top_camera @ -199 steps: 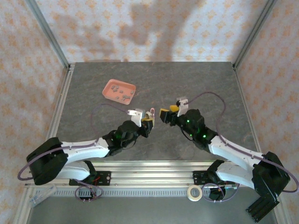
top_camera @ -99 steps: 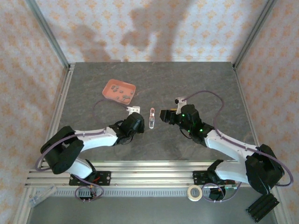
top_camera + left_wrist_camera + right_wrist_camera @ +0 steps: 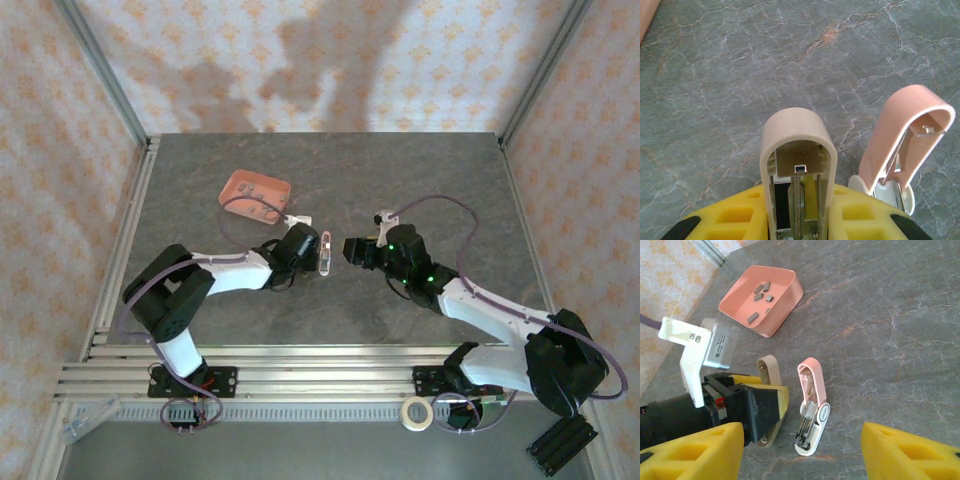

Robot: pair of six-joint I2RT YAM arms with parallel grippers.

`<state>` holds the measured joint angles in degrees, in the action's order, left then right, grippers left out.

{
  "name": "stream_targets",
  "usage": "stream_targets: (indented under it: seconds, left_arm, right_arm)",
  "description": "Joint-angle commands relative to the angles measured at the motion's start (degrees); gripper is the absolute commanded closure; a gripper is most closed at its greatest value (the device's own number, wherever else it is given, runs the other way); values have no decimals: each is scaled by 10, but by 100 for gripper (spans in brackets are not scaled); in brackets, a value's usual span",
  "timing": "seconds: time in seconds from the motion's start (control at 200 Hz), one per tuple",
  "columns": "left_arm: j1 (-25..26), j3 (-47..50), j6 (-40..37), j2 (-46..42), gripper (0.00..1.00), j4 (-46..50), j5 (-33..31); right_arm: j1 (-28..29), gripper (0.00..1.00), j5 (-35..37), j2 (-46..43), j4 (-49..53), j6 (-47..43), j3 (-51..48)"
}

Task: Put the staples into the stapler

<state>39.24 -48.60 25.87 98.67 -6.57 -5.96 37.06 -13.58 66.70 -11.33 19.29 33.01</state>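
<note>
Grey tabletop; salmon tray. Open, empty right end effector; left end effector clamps a beige spring-loaded piece. Pink stapler lies hinged open just beside it: light, rigid, probably slick; grasp its long sides. Grey staples, brittle-looking, lie in tray.

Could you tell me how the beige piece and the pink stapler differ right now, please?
The beige piece is clamped in the left gripper, between its yellow pads; the pink stapler lies free on the table beside it. The beige piece is also a stapler swung open; the pink stapler is swung open from its white base. Both have rounded tips and metal inside.
</note>
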Motion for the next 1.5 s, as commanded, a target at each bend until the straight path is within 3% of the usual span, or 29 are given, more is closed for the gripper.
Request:
stream_targets:
  seconds: [0.0,0.415,0.641,1.021,1.181,1.296,1.496]
  left_arm:
    - [-7,-30,-16,18,75,22,12]
    - [-8,-46,6,56,72,47,10]
    - [-8,-44,10,42,57,56,8]
    - [-8,-15,4,-95,48,105,-35]
    - [-14,2,-8,-162,40,125,-55]
    - [-31,0,-22,-188,33,143,-48]
    - [-78,-9,-50,-197,31,159,0]
  right_arm:
    - [-3,37,-2,1,9,-9,22]
    - [-6,37,5,1,19,-17,21]
    - [-7,37,0,5,19,-20,24]
    - [-6,37,-14,-4,28,-18,23]
    - [-6,37,-21,-2,32,-14,20]
    - [-7,37,-23,4,37,-7,20]
    - [-6,38,-34,8,45,-4,28]
